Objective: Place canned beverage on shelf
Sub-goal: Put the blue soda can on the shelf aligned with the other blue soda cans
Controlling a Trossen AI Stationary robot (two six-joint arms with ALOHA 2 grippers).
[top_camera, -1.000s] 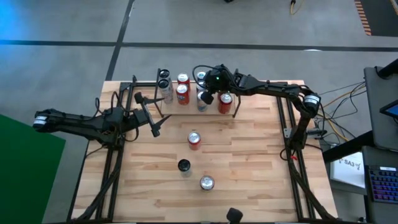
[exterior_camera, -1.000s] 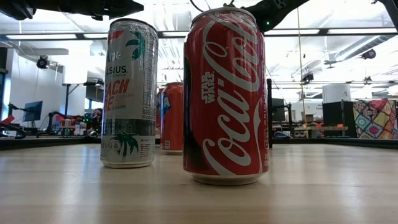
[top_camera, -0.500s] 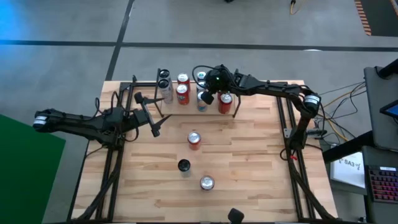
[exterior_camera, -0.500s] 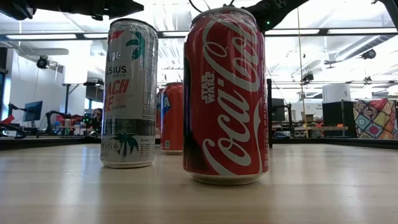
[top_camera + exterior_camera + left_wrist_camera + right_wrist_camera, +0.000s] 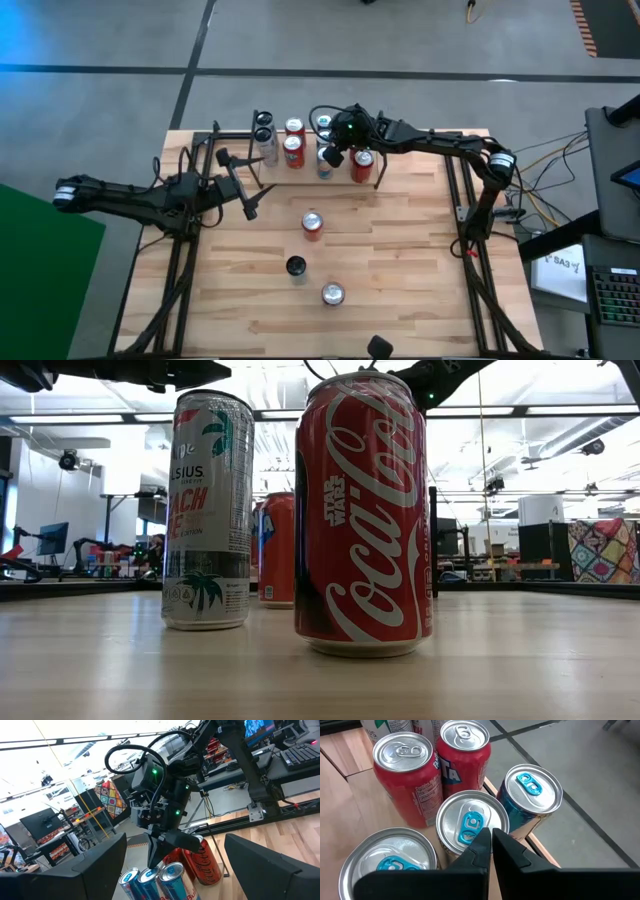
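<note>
right gripper [image 5: 491, 837] clenched, empty, pointing down just above blue-tab can [image 5: 471, 824] on shelf [image 5: 375, 172]; left gripper [image 5: 240, 186] spread wide.

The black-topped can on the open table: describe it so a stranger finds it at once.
On the wooden table, three cans stand apart from the shelf. The black-topped can is the middle one, between the red can and the silver-topped can; only its top is dark.

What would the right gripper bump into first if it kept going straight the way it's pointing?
Probably the silver can top with the blue tab: the right gripper, its fingers shut, points down right above it. Depth is hard to judge.
</note>
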